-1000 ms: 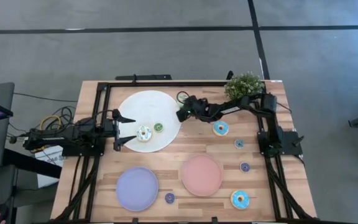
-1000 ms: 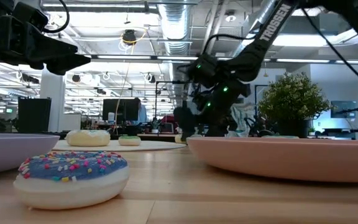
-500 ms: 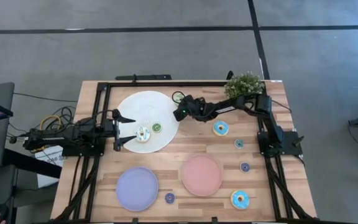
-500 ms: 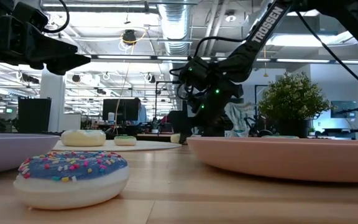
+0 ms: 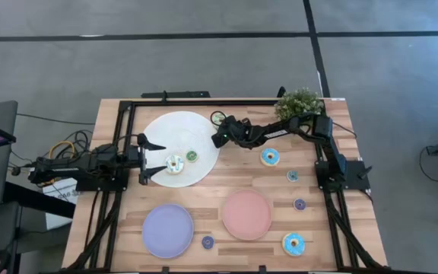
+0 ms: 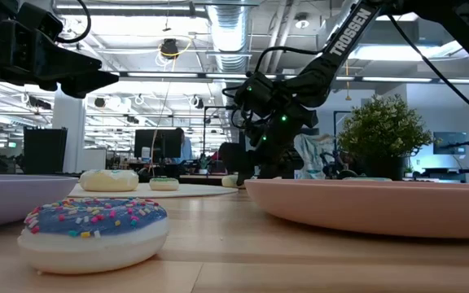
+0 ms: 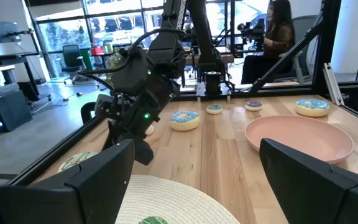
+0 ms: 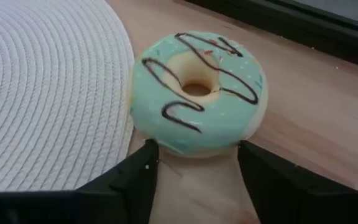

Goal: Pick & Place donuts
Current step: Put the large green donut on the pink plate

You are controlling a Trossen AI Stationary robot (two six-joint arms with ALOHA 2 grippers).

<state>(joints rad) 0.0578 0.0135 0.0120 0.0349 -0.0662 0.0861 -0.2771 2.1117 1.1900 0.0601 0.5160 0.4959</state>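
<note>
The right gripper (image 8: 194, 165) is at the near edge of a mint-iced donut (image 8: 197, 90), its 2 fingers (image 8: 129, 180) partly open and not visibly clamping. The donut lies on wood beside the white woven mat (image 8: 42, 87). Grasping step; next, squeeze and lift.

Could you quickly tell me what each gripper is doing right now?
Left gripper: open, empty, over the white woven disc.
Right gripper: open, fingers at the near edge of the mint-iced, chocolate-drizzled donut.
</note>
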